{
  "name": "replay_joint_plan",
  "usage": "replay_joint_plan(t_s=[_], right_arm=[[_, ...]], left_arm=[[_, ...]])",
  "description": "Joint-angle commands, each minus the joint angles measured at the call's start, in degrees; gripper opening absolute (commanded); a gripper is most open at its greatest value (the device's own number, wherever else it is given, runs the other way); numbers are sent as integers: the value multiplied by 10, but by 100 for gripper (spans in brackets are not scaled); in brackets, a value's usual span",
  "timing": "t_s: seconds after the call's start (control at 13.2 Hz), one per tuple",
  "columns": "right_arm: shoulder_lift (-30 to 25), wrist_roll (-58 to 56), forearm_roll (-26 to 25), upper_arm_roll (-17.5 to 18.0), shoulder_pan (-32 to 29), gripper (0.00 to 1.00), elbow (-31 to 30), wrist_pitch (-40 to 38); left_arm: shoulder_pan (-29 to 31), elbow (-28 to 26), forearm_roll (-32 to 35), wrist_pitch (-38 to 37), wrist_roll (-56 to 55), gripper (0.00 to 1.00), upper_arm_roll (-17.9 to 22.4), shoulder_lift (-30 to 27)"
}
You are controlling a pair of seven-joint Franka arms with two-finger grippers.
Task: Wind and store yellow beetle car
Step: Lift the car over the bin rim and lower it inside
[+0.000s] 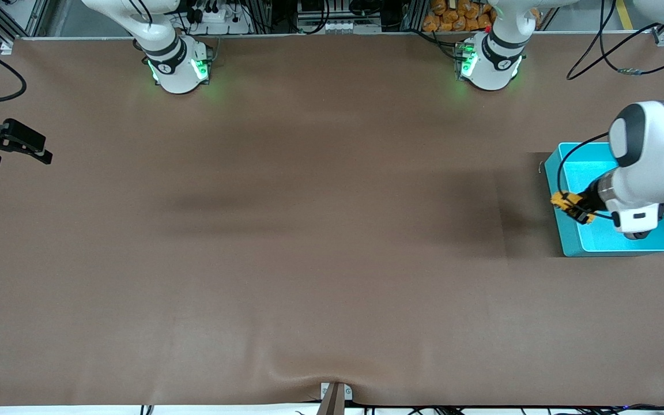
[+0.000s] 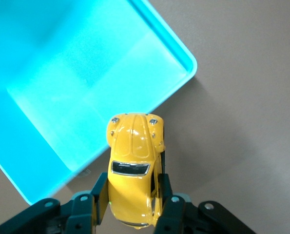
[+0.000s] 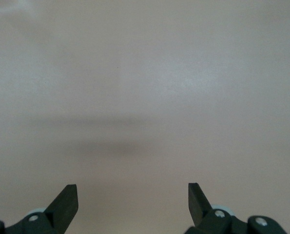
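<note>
Right now the yellow beetle car is up in the air, pinched by its sides between the fingers of the left end effector, over the rim of the turquoise bin at the edge toward the right arm. The bin sits on the brown bench at the left arm's end. The right end effector waits over the bench's edge at the right arm's end, its fingers spread wide and holding nothing.
</note>
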Motion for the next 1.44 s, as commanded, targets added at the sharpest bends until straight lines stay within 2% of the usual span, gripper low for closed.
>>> replay_joint_plan(t_s=[0.0, 0.3, 0.45, 0.83, 1.36], right_arm=[[-12, 8, -10, -10, 19, 100, -6, -7], [-14, 10, -24, -19, 33, 100, -6, -21], [-17, 11, -24, -18, 31, 100, -7, -35], [-21, 10, -24, -17, 25, 100, -7, -35], [-21, 9, -24, -19, 25, 100, -7, -31]], left_arm=[[44, -7, 12, -9, 151, 0, -1, -10], [104, -8, 45, 4, 333, 0, -2, 6], [122, -8, 50, 25, 369, 0, -1, 23], [131, -24, 82, 104, 377, 0, -2, 70], [134, -27, 101, 144, 372, 1, -1, 132]])
